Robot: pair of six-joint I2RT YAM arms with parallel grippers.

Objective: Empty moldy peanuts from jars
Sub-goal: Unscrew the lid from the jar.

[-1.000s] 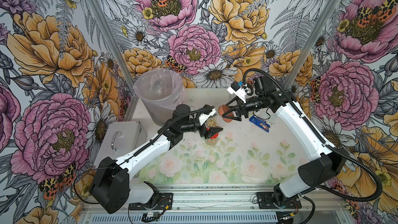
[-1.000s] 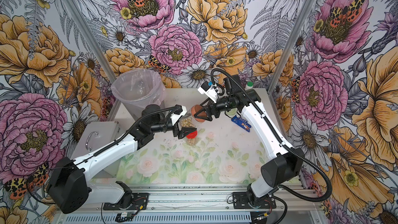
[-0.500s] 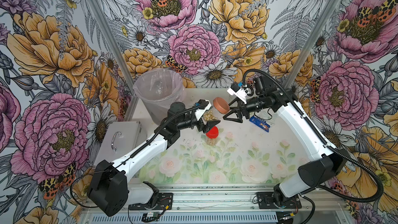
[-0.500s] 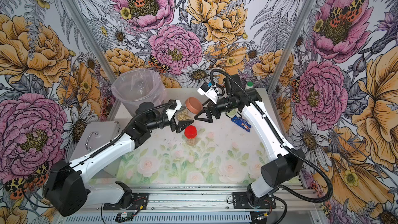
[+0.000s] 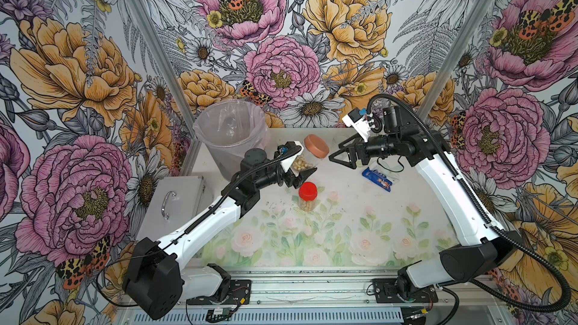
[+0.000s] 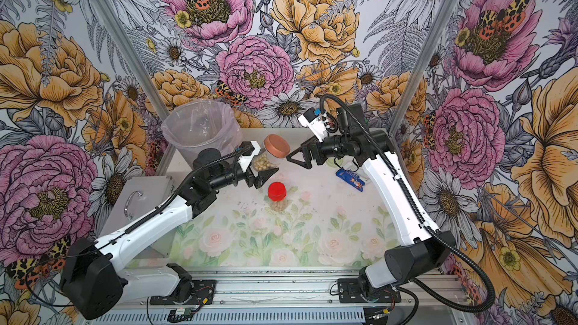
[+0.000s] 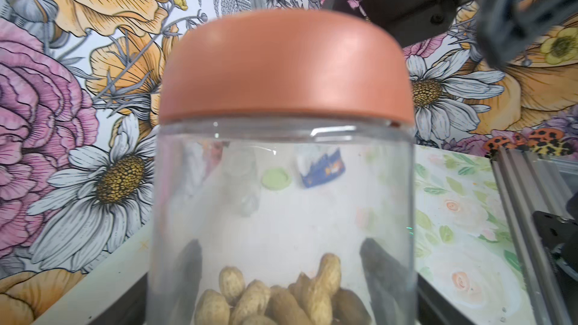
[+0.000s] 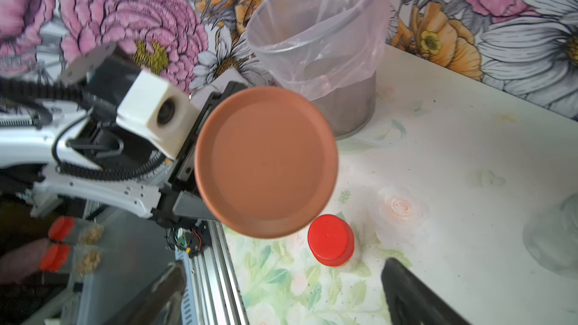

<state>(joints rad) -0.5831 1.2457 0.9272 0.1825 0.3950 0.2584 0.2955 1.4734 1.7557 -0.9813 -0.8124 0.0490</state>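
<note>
Grip check: left gripper (image 5: 301, 168) clamped on the brown-lidded jar (image 5: 316, 146), lid on.
The jar is held off the table (image 5: 344, 204), tilted with its lid toward the right, just right of the lined bucket (image 5: 219, 151) at far left. The peanuts (image 7: 275, 301) lie in its low end, by the fingers. The right gripper (image 5: 336, 151) has its jaws spread and empty, near the lid but clear of it. The red-lidded jar (image 5: 308, 195) stands upright on the table just nearer than the held jar, with peanuts inside. A blue packet (image 5: 378, 178) lies on the table further right.

Right hand (image 5: 336, 151) released the brown lid (image 5: 316, 146) and backed off; jar (image 5: 301, 162) seemingly lifted.
</note>
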